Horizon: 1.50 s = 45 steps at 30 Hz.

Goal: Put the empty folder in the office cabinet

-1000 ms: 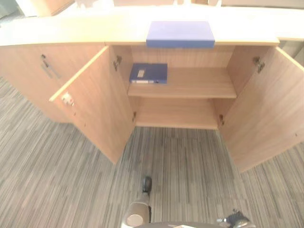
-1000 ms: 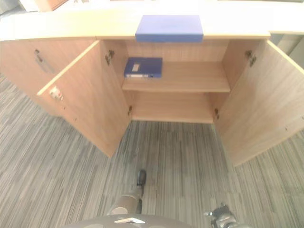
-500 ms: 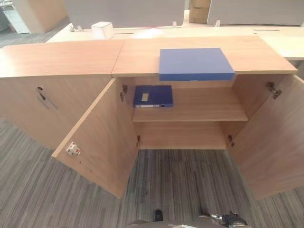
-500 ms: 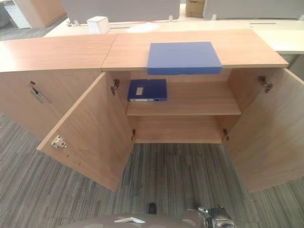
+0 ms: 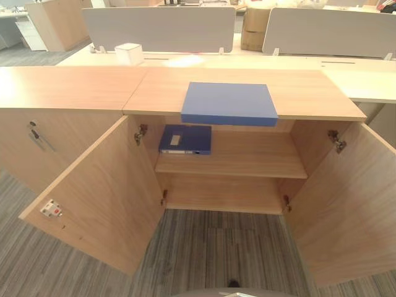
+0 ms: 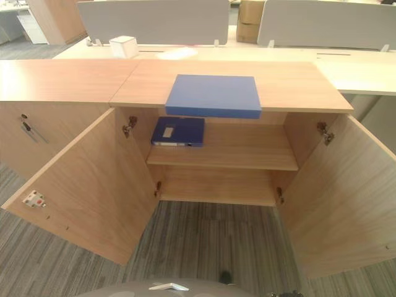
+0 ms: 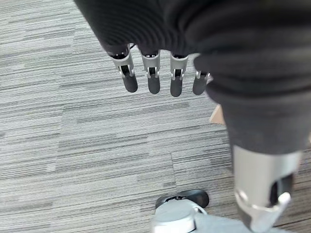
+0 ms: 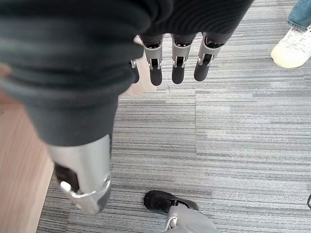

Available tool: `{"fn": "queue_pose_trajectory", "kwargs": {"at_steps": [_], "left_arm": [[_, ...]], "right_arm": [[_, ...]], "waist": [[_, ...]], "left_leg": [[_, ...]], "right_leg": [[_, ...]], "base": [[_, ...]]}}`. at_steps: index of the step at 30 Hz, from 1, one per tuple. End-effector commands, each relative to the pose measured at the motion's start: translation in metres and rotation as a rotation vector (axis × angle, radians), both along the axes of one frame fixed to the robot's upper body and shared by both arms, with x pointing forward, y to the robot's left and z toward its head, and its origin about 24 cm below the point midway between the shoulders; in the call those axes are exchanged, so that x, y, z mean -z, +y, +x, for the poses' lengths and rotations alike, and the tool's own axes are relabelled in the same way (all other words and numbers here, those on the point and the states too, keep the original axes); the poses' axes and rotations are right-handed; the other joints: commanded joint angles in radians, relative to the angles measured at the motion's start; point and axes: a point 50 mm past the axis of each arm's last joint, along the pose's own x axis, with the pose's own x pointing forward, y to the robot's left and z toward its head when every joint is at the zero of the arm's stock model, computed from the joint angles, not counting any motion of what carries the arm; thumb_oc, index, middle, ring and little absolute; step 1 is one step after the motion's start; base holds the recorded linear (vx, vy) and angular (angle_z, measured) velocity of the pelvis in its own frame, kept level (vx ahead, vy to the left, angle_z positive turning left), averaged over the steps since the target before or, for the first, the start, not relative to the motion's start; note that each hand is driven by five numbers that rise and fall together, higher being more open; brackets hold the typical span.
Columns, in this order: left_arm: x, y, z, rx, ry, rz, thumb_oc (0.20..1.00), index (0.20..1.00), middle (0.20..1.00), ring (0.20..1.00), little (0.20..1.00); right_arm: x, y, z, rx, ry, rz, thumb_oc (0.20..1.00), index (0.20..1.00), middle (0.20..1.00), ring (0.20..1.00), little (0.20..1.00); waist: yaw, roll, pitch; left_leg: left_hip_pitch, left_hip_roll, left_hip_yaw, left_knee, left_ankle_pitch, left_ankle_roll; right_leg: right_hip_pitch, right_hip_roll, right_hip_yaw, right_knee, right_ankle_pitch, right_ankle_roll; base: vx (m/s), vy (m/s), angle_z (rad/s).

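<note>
A flat blue folder [image 5: 229, 103] lies on top of the wooden office cabinet [image 5: 297, 93], its near edge hanging a little over the front. Both cabinet doors stand open. On the upper shelf [image 5: 247, 164], at the left end, lies a second, darker blue folder [image 5: 185, 138] with a white label. The lower shelf [image 5: 223, 198] is bare. My left hand [image 7: 153, 80] hangs over the grey striped carpet with straight fingers, open and holding nothing. My right hand [image 8: 178, 65] hangs the same way beside a wooden panel, open and holding nothing. Both hands are well away from the folders.
The left door [image 5: 99, 192] and the right door [image 5: 346, 204] swing out toward me on either side of the opening. A closed cabinet [image 5: 37, 136] adjoins on the left. Behind are desks with grey dividers [image 5: 161, 28] and a white box [image 5: 129, 53]. A person's white shoe [image 8: 291, 46] is on the carpet.
The head camera has tilted up, so the cabinet top and the desks behind now show in full. Neither folder has moved.
</note>
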Motion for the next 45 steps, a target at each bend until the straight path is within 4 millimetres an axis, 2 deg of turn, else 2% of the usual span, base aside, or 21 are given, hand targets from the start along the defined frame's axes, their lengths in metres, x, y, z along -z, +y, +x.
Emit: {"fn": "queue_pose_trajectory", "kwargs": {"at_steps": [1,8,10,19,21,22,23,24,25,26,28,29,30,31,32,34,35,37,40,44,45], "left_arm": [[-0.005,0.022,0.001,-0.022,0.024,0.066,1.000,1.000,1.000,1.000,1.000],[-0.005,0.025,0.003,-0.027,-0.005,0.080,1.000,1.000,1.000,1.000,1.000],[-0.010,0.043,0.018,0.001,-0.041,0.123,1.000,1.000,1.000,1.000,1.000],[-0.005,0.023,0.002,-0.031,0.010,0.065,1.000,1.000,1.000,1.000,1.000],[-0.005,0.023,0.000,-0.037,0.016,0.061,1.000,1.000,1.000,1.000,1.000],[-0.005,0.022,0.001,-0.039,0.014,0.059,1.000,1.000,1.000,1.000,1.000],[-0.008,0.036,0.028,-0.007,-0.032,0.090,1.000,1.000,1.000,1.000,1.000],[-0.009,0.037,0.041,0.012,-0.072,0.084,1.000,1.000,1.000,1.000,1.000],[-0.009,0.034,0.048,-0.003,-0.102,0.079,1.000,1.000,1.000,1.000,1.000],[-0.008,0.031,0.047,-0.017,-0.106,0.073,1.000,1.000,1.000,1.000,1.000],[-0.007,0.026,0.047,-0.030,-0.106,0.057,1.000,1.000,1.000,1.000,1.000],[-0.006,0.024,0.045,-0.036,-0.100,0.051,1.000,1.000,1.000,1.000,1.000],[-0.006,0.024,0.045,-0.036,-0.100,0.051,1.000,1.000,1.000,1.000,1.000],[-0.006,0.023,0.042,-0.043,-0.095,0.049,1.000,1.000,1.000,1.000,1.000],[-0.005,0.023,0.038,-0.054,-0.085,0.046,1.000,1.000,1.000,1.000,1.000],[-0.005,0.021,0.029,-0.059,-0.054,0.045,1.000,1.000,1.000,1.000,1.000],[-0.004,0.021,0.024,-0.072,-0.038,0.045,1.000,1.000,1.000,1.000,1.000],[-0.004,0.020,0.025,-0.076,-0.045,0.044,1.000,1.000,1.000,1.000,1.000],[-0.005,0.020,0.038,-0.074,-0.092,0.047,1.000,1.000,1.000,1.000,1.000],[-0.009,0.025,0.064,-0.092,-0.197,0.071,1.000,1.000,1.000,1.000,1.000],[-0.016,0.038,0.085,-0.091,-0.252,0.089,1.000,1.000,1.000,1.000,1.000]], "right_arm": [[-0.002,-0.003,0.016,-0.053,-0.020,-0.019,1.000,1.000,1.000,1.000,1.000],[-0.001,0.002,0.011,-0.051,-0.023,-0.010,1.000,1.000,1.000,1.000,1.000],[-0.003,-0.007,0.008,-0.048,-0.017,-0.027,1.000,1.000,1.000,1.000,1.000],[-0.002,-0.007,0.006,-0.040,-0.012,-0.040,1.000,1.000,1.000,1.000,1.000],[-0.003,-0.007,0.008,-0.054,-0.018,-0.038,1.000,1.000,1.000,1.000,1.000],[-0.003,-0.007,0.011,-0.061,-0.027,-0.038,1.000,1.000,1.000,1.000,1.000],[-0.004,-0.011,0.015,-0.097,-0.031,-0.047,1.000,1.000,1.000,1.000,1.000],[-0.006,-0.014,0.020,-0.112,-0.039,-0.057,1.000,1.000,1.000,1.000,1.000],[-0.008,-0.019,0.024,-0.112,-0.040,-0.075,1.000,1.000,1.000,1.000,1.000],[-0.009,-0.023,0.025,-0.113,-0.037,-0.092,1.000,1.000,1.000,1.000,1.000],[-0.011,-0.028,0.025,-0.128,-0.026,-0.108,1.000,1.000,1.000,1.000,1.000],[-0.011,-0.029,0.027,-0.133,-0.029,-0.110,1.000,1.000,1.000,1.000,1.000],[-0.011,-0.029,0.027,-0.133,-0.029,-0.110,1.000,1.000,1.000,1.000,1.000],[-0.012,-0.030,0.028,-0.138,-0.032,-0.114,1.000,1.000,1.000,1.000,1.000],[-0.013,-0.031,0.030,-0.145,-0.037,-0.119,1.000,1.000,1.000,1.000,1.000],[-0.012,-0.031,0.027,-0.148,-0.022,-0.114,1.000,1.000,1.000,1.000,1.000],[-0.011,-0.029,0.025,-0.122,-0.023,-0.102,1.000,1.000,1.000,1.000,1.000],[-0.010,-0.027,0.026,-0.123,-0.026,-0.096,1.000,1.000,1.000,1.000,1.000],[-0.007,-0.015,0.025,-0.148,-0.015,-0.059,1.000,1.000,1.000,1.000,1.000],[-0.003,-0.004,0.022,-0.145,-0.014,-0.032,1.000,1.000,1.000,1.000,1.000],[-0.003,-0.005,0.020,-0.157,-0.007,-0.029,1.000,1.000,1.000,1.000,1.000]], "waist": [[0.005,-0.028,0.024],[0.010,-0.032,0.026],[0.002,-0.025,0.025],[-0.008,-0.026,0.049],[-0.002,-0.032,0.068],[0.005,-0.041,0.087],[-0.007,-0.046,0.096],[-0.006,-0.048,0.108],[0.001,-0.053,0.127],[0.003,-0.053,0.135],[0.011,-0.057,0.132],[0.019,-0.051,0.127],[0.020,-0.052,0.129],[0.030,-0.042,0.126],[0.047,-0.020,0.120],[0.049,-0.010,0.100],[0.039,-0.006,0.077],[0.037,-0.005,0.072],[0.030,-0.004,0.048],[0.025,-0.015,0.024],[0.017,-0.011,0.014]], "left_leg": [[-0.054,-0.035,-0.013,-0.009,-0.008,0.007],[-0.050,-0.020,-0.022,-0.009,-0.006,-0.007],[-0.048,-0.012,-0.015,-0.009,-0.007,-0.013],[-0.043,0.022,-0.017,-0.009,-0.008,-0.028],[-0.062,0.023,-0.024,0.071,-0.036,-0.029],[-0.103,0.006,-0.026,0.150,-0.046,-0.028],[-0.147,-0.005,-0.016,0.238,-0.053,-0.030],[-0.183,-0.025,-0.011,0.310,-0.044,-0.029],[-0.244,-0.042,-0.014,0.392,-0.023,-0.025],[-0.290,-0.052,-0.010,0.415,-0.018,-0.021],[-0.356,-0.061,0.006,0.364,-0.018,-0.015],[-0.356,-0.059,-0.003,0.301,0.006,-0.018],[-0.350,-0.060,-0.001,0.295,0.009,-0.018],[-0.361,-0.056,-0.020,0.233,0.053,-0.023],[-0.367,-0.055,-0.065,0.106,0.109,-0.031],[-0.338,-0.061,-0.086,0.081,0.101,-0.025],[-0.302,-0.073,-0.078,0.066,0.088,-0.015],[-0.284,-0.074,-0.064,0.055,0.083,-0.010],[-0.228,-0.080,-0.019,0.017,0.068,0.007],[-0.203,-0.090,0.007,-0.004,0.059,0.014],[-0.195,-0.091,0.013,-0.009,0.055,0.015]], "right_leg": [[0.063,-0.052,0.017,0.003,-0.108,0.072],[0.077,-0.042,-0.001,0.003,-0.122,0.064],[0.078,-0.038,-0.004,0.003,-0.125,0.064],[0.068,-0.010,0.001,0.015,-0.144,0.044],[0.074,-0.006,0.010,0.030,-0.160,0.034],[0.075,-0.011,0.016,0.038,-0.166,0.028],[0.075,-0.018,0.018,0.043,-0.172,0.027],[0.079,-0.023,0.021,0.047,-0.174,0.019],[0.083,-0.029,0.021,0.053,-0.176,0.014],[0.085,-0.030,0.023,0.052,-0.181,0.013],[0.098,-0.035,0.031,0.037,-0.187,0.024],[0.111,-0.032,0.042,0.025,-0.190,0.032],[0.114,-0.033,0.043,0.024,-0.190,0.033],[0.126,-0.029,0.053,0.016,-0.196,0.038],[0.154,-0.023,0.087,0.005,-0.216,0.047],[0.177,-0.025,0.110,0.003,-0.231,0.056],[0.180,-0.053,0.126,0.012,-0.232,0.068],[0.171,-0.066,0.137,0.024,-0.226,0.076],[0.152,-0.108,0.153,0.038,-0.216,0.098],[0.153,-0.130,0.150,0.040,-0.205,0.114],[0.154,-0.132,0.152,0.039,-0.204,0.120]], "base": [[0.06,-0.050,0.02],[0.05,-0.047,0.08],[0.07,-0.040,0.07],[0.04,-0.069,0.01],[0.06,-0.144,0.02],[0.01,-0.109,-0.04],[0.00,-0.083,0.02],[0.02,-0.055,0.08],[0.01,-0.026,0.03],[0.05,-0.009,-0.23],[0.18,0.049,-0.45],[0.17,0.059,-0.42],[0.16,0.083,-0.43],[0.24,0.145,-0.61],[0.32,0.180,-0.53],[0.32,0.223,-0.66],[0.24,0.217,-0.81],[0.16,0.180,-0.79],[0.14,0.159,-0.58],[0.10,0.074,-0.19],[0.07,0.084,0.09]]}}
